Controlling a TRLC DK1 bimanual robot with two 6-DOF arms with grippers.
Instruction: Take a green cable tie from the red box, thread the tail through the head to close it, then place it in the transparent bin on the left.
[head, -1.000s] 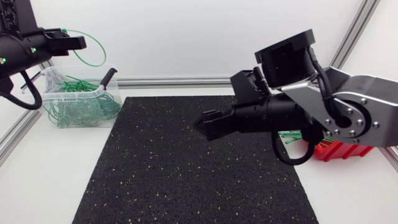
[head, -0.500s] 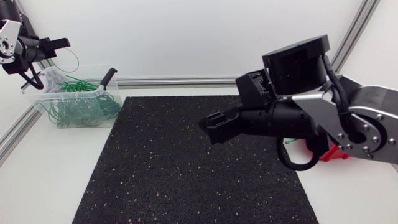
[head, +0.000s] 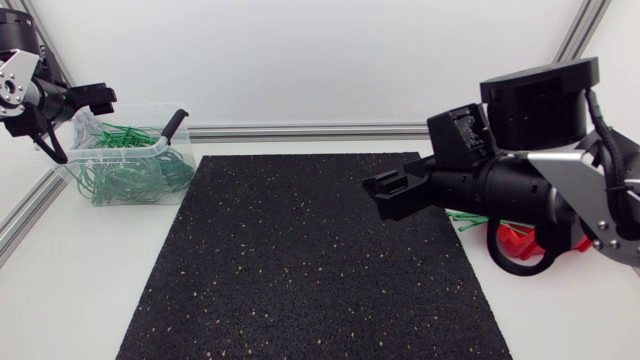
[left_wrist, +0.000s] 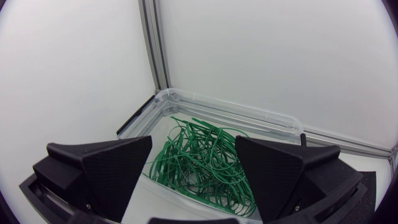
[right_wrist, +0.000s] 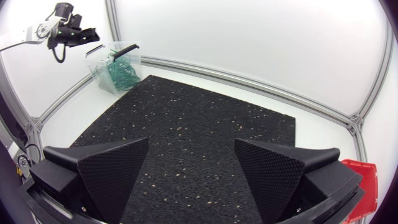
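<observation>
Left jaws hung wide open, empty, over transparent bin (head: 70, 152) of green cable ties (head: 130, 170), desk's far-left corner. Right jaws gaped empty near red box (head: 512, 240), desk's right edge.

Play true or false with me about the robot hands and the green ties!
1. The left hand is open, with nothing between its fingers. True.
2. The transparent bin is empty. False: it holds a heap of green cable ties.
3. The right hand is squeezing a tie. False: it is open and holds nothing.
4. The red box stands on the robot's right side. True.
</observation>
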